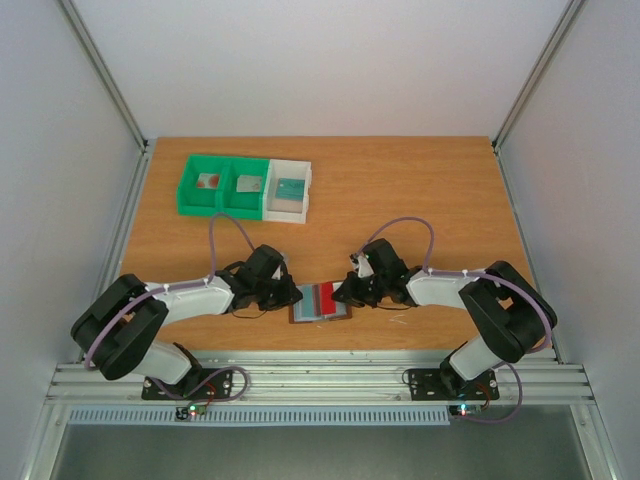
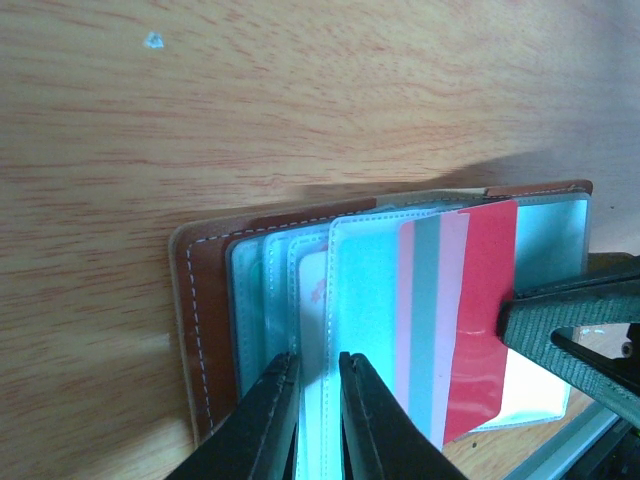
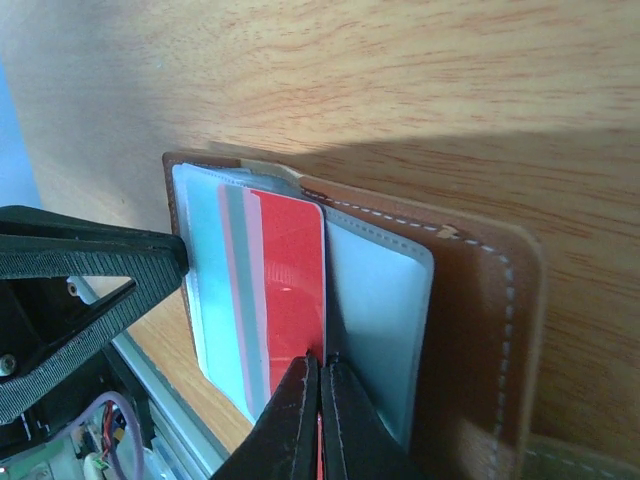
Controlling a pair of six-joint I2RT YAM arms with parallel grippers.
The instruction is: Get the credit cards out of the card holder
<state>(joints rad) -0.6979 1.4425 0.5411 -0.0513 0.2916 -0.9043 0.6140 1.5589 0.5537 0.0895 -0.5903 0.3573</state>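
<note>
The brown card holder [image 1: 320, 314] lies open near the table's front edge, between my two grippers. In the left wrist view its brown cover [image 2: 205, 300] and blue-grey pockets show. My left gripper [image 2: 318, 358] is nearly shut, with nothing pinched between the jaws. A credit card [image 2: 470, 320] with red, pink and teal stripes sticks partly out of a pocket. My right gripper [image 3: 321, 358] is shut on this card's [image 3: 285, 290] edge, over the card holder [image 3: 480, 320]. A white card with a red mark [image 2: 312, 290] sits inside a pocket.
A green bin [image 1: 222, 208] and an adjoining white bin [image 1: 303, 194] stand at the back left, each compartment holding a card. The table's front edge and a metal rail [image 1: 320, 380] lie just in front of the card holder. My right gripper's finger [image 2: 575, 320] shows in the left wrist view.
</note>
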